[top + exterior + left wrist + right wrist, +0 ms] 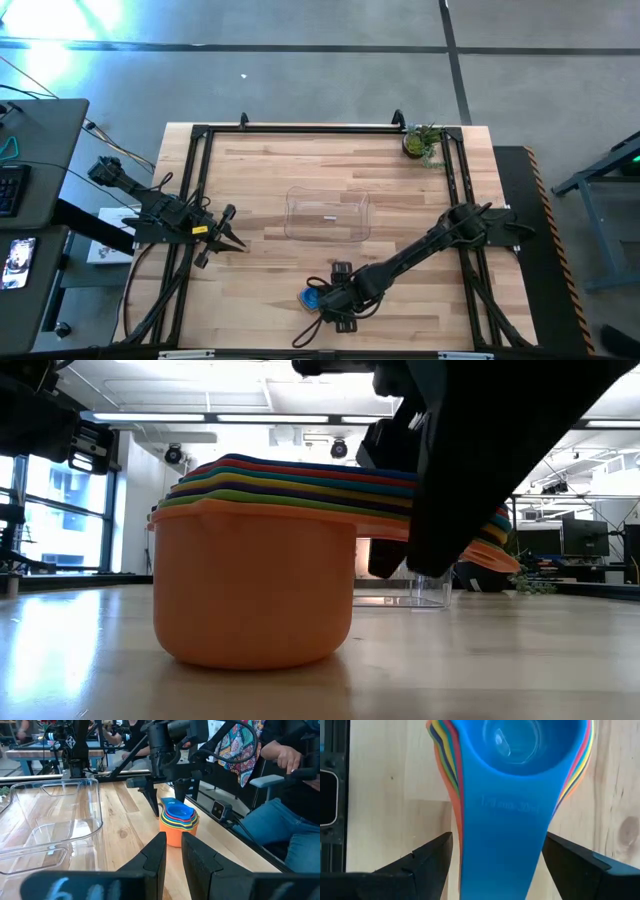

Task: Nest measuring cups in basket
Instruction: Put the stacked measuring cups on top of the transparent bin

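Note:
The measuring cups (pixel 313 298) stand nested in one stack near the table's near edge, the orange one at the bottom on the wood (pixel 255 590) and the blue one on top (pixel 512 770). Their handles lie fanned over one another. My right gripper (pixel 497 840) is open and points steeply down over the stack; its fingers stand on either side of the stacked handles with a gap on each side. The clear basket (pixel 328 215) sits mid-table, nothing in it. My left gripper (pixel 173 845) waits at the table's left, level, with only a narrow gap between its fingers and nothing in it.
A small potted plant (pixel 422 142) stands at the far right corner. Black frame rails (pixel 195 200) run along the table's left, right and far sides. A seated person (pixel 280 795) shows beyond the table's near edge. Bare wood lies between the stack and the basket.

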